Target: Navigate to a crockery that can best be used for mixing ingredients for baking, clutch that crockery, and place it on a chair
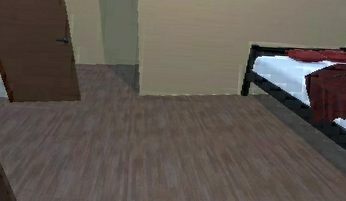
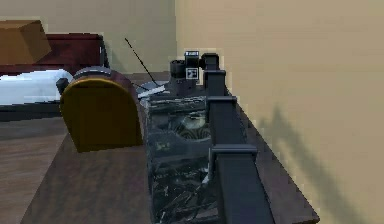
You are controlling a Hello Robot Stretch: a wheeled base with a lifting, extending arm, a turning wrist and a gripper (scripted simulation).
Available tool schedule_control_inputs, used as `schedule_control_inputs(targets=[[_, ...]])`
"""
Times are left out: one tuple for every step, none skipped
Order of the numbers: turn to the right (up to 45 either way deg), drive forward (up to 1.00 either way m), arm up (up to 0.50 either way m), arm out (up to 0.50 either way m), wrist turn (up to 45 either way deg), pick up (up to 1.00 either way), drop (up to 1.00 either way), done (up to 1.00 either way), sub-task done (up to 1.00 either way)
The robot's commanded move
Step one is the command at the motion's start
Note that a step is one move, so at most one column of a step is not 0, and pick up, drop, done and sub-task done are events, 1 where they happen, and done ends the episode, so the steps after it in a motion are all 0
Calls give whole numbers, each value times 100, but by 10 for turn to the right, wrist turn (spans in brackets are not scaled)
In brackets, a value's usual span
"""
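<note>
Gripper point(image 2: 152, 78): at table point(image 2: 100, 185) far edge; grip state cannot be told.
Risk: turning may swing arm point(image 2: 225, 130) into chair point(image 2: 100, 115).

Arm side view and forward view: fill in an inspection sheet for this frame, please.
Surface: dark tabletop under the arm; wood floor.
Job's things: rounded ochre chair back left of the arm.
Clutter: brown box by the bed.
Grippers: pincer at the arm's far end; cannot tell whether it holds anything.
Cables: nothing seen.
Surroundings: bed with red pillow, brown door, beige wall.
</note>
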Motion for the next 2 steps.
schedule_control_inputs(targets=[[0,0,4,0,0,0,0,0,0],[0,0,0,0,-450,0,0,0,0]])
